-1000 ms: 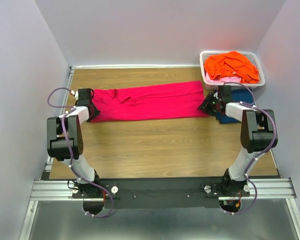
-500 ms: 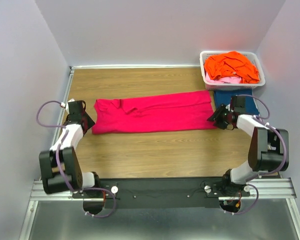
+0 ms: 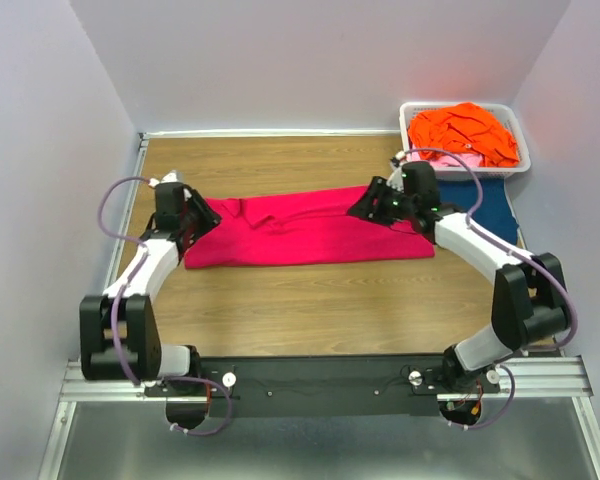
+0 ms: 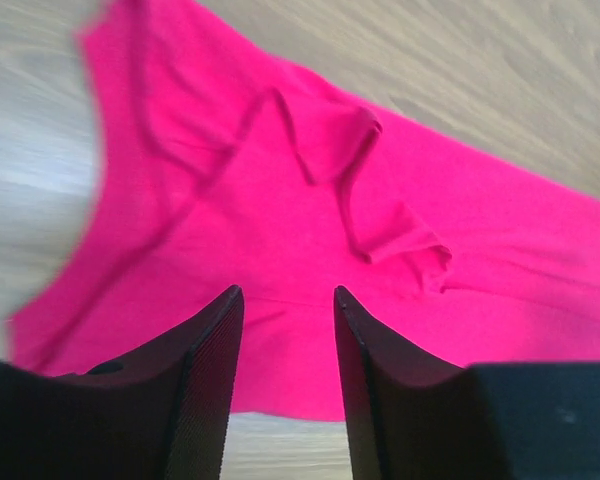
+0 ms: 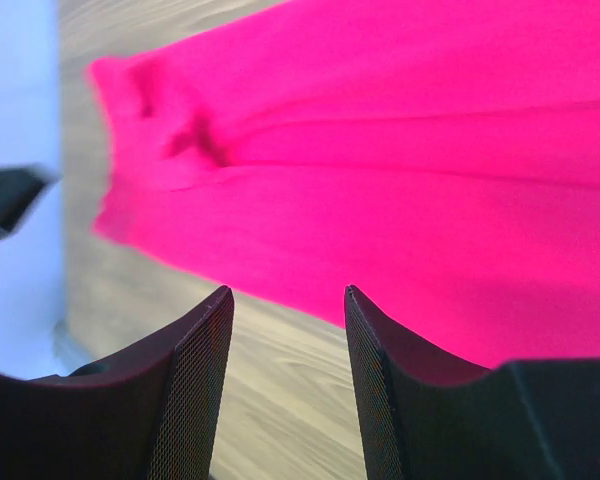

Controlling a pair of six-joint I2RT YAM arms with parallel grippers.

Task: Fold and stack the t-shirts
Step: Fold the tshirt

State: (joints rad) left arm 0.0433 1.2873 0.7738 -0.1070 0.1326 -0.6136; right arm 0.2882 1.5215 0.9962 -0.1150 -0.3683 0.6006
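Observation:
A bright magenta-pink t-shirt lies on the wooden table as a long folded strip running left to right. My left gripper hovers open over its left end; in the left wrist view the left gripper holds nothing, with the pink shirt and its wrinkled sleeve below. My right gripper is open above the strip, right of centre. In the right wrist view the right gripper is empty, with bare wood showing between its fingers, and the pink shirt lies just beyond it. A dark blue t-shirt lies flat at the right, partly hidden by my right arm.
A white plastic basket stands at the back right corner, heaped with orange t-shirts. Pale walls close the table in at the left, back and right. Bare wood stretches between the pink strip and the arm bases.
Both arms have swung inward from beyond the strip's ends to above the cloth. The pink shirt slid a little nearer and rightward earlier and now lies still, let go.

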